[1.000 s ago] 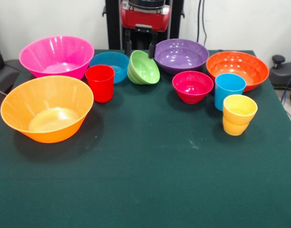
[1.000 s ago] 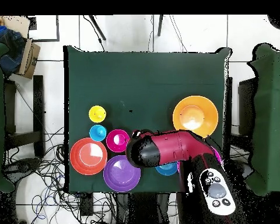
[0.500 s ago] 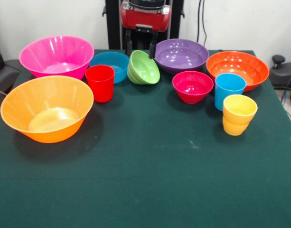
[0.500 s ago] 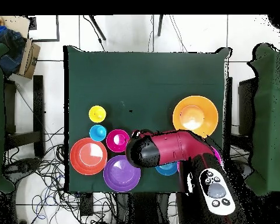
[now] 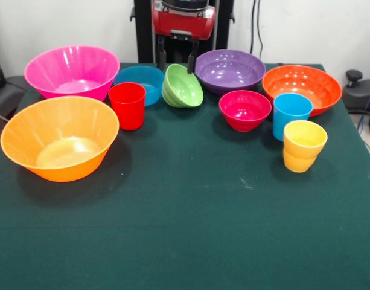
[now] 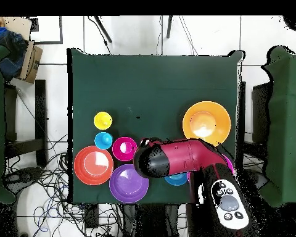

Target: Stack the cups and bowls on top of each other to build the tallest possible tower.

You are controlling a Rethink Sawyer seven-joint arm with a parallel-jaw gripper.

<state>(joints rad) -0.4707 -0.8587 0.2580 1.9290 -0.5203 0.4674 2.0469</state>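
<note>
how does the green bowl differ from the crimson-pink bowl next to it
The green bowl is tipped on its side with its opening facing sideways, while the crimson-pink bowl sits upright, opening up. The green one lies farther back, between the blue bowl and the purple bowl; the crimson-pink one stands nearer the sky-blue cup. Both are small, glossy, round and empty.
</note>
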